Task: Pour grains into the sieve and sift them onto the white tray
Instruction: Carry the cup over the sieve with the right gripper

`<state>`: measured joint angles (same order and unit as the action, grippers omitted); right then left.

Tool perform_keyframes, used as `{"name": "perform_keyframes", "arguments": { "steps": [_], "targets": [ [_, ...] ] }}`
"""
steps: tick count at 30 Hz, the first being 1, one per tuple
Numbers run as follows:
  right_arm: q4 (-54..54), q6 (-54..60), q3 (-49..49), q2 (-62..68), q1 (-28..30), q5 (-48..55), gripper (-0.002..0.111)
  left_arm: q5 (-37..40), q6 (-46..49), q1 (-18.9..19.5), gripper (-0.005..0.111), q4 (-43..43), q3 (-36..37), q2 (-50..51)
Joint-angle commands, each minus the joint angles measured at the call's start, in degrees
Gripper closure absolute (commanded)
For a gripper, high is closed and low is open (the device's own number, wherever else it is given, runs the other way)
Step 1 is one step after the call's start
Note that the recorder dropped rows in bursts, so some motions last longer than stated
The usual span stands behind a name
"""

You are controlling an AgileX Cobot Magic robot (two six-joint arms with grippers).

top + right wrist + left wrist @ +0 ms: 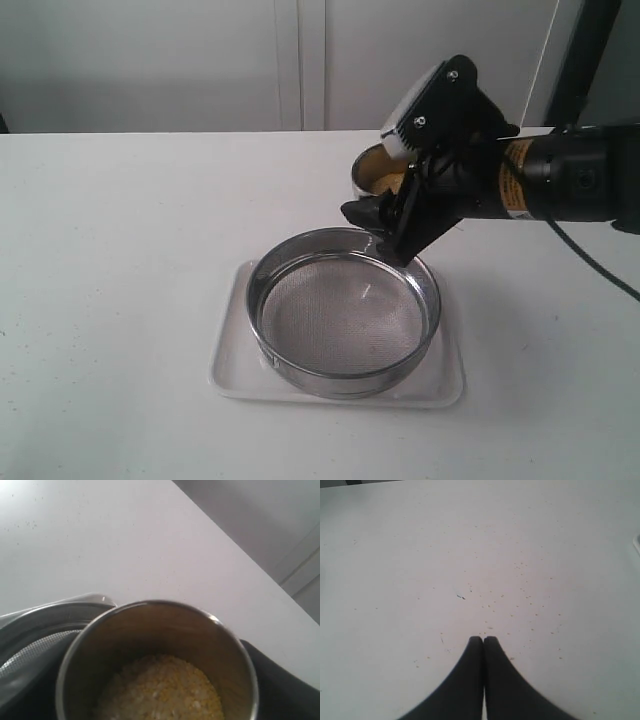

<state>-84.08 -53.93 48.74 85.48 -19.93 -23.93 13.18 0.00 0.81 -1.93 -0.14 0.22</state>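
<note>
Fingers of the right gripper (380,232) clamp the steel cup (372,168) right of centre, above the upper-right rim of the sieve (340,315), which sits on the white tray (235,372). Left gripper (483,640) is pinched together, empty. Its grains (160,690) look loose and free-running; the smooth cup likely needs a firm mid-wall hold.

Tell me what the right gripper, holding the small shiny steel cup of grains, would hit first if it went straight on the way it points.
Probably the bare white table top, past the sieve: the right gripper slants only gently down. Depth is unclear.
</note>
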Motion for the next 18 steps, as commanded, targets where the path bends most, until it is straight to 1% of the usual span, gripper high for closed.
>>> {"name": "perform_keyframes", "arguments": {
  "steps": [1, 4, 6, 9, 12, 18],
  "targets": [
    [-1.64, -0.28, -0.11, -0.70, -3.33, 5.09, 0.108, -0.22, 0.00, -0.33, 0.107, -0.33, 0.14, -0.22],
    [-2.39, 0.02, -0.11, -0.70, -5.30, 7.55, 0.108, -0.22, 0.00, -0.33, 0.107, -0.33, 0.14, -0.22],
    [-5.03, 0.02, -0.11, -0.70, -6.28, 8.40, 0.108, -0.22, 0.00, -0.33, 0.107, -0.33, 0.14, -0.22],
    [-6.59, 0.02, -0.11, -0.70, -7.66, 13.33, 0.108, -0.22, 0.00, -0.33, 0.107, -0.33, 0.14, -0.22],
    [-8.23, 0.15, -0.11, -0.70, -7.66, 13.75, 0.108, -0.22, 0.00, -0.33, 0.107, -0.33, 0.14, -0.22],
    [-9.73, 0.15, -0.11, 0.30, -7.66, 17.93, 0.108, -0.22, 0.00, -0.33, 0.107, -0.33, 0.14, -0.22]
  ]
}}
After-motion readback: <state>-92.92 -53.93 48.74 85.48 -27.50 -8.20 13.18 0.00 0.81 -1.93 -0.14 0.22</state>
